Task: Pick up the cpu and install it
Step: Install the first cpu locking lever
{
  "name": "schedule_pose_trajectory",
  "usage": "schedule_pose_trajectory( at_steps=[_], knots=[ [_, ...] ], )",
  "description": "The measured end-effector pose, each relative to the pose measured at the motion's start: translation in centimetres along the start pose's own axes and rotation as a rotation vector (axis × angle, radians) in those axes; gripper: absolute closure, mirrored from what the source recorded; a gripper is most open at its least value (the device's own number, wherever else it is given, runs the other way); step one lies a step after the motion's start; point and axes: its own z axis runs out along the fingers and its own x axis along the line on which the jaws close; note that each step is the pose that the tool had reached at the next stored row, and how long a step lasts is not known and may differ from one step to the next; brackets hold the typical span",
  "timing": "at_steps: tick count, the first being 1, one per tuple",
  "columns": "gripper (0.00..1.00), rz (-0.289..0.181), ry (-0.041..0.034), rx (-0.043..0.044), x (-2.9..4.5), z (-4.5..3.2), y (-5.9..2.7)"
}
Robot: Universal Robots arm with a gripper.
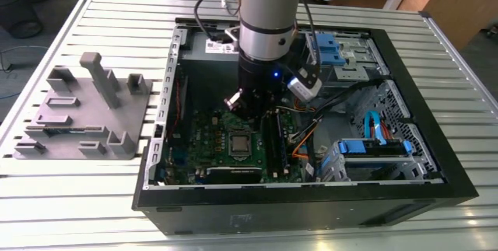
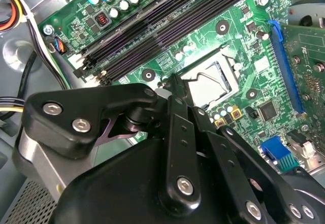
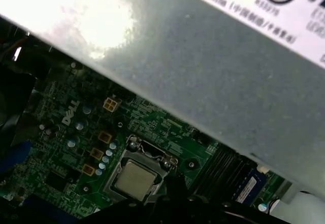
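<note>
The cpu (image 1: 239, 143), a small square chip with a silver-grey top, lies flat inside the silver socket frame (image 3: 152, 155) on the green motherboard (image 1: 210, 134) of the open computer case. The first wrist view shows the cpu (image 3: 133, 177) seated level within that frame. My gripper (image 1: 251, 111) hangs inside the case a little above the board. It is just behind the socket and toward the back of the case in the exterior view. In the second wrist view the gripper (image 2: 175, 82) has its black tip close to the socket's edge (image 2: 229, 61), and I see nothing held in it.
A grey plastic tray (image 1: 78, 117) with upright blocks stands on the slatted table at the exterior view's left. The black case walls (image 1: 311, 204) ring the board. Blue drive cages (image 1: 374, 146), orange cables (image 1: 304, 140), dark memory slots (image 2: 162, 26) and a grey metal box (image 3: 203, 71) crowd the socket.
</note>
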Motion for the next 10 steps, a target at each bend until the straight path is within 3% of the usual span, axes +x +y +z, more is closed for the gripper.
schedule_pose_trajectory(
  at_steps=[10],
  knots=[
    [0.87, 0.000, 0.0007, 0.0013, 0.00, 0.13, 0.00]
  ],
)
